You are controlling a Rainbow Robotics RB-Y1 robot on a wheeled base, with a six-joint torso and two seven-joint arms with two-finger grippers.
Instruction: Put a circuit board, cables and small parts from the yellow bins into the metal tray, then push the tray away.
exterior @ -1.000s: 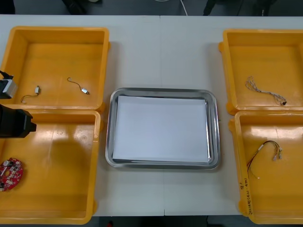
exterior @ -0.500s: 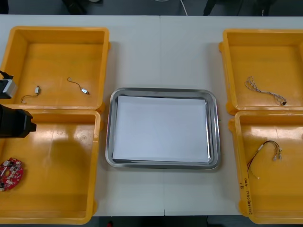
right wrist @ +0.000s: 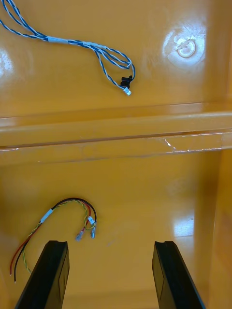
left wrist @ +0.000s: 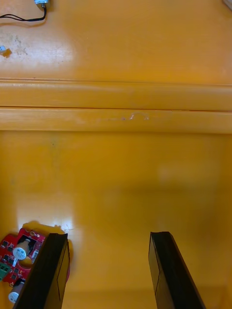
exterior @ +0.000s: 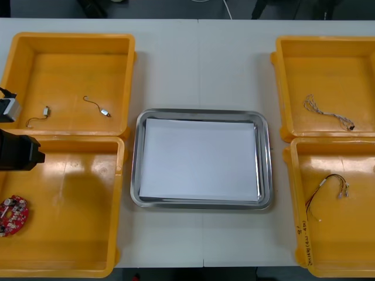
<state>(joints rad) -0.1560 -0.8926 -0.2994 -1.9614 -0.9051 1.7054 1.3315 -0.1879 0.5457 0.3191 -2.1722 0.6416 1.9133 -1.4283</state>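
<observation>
Left gripper hangs open over the near left bin; the circuit board lies beside one finger, not between, so closing now would grip nothing; right gripper hangs open too.

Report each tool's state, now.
Left tool: open, empty, beside the circuit board.
Right tool: open, empty, near the red and yellow cable.
</observation>
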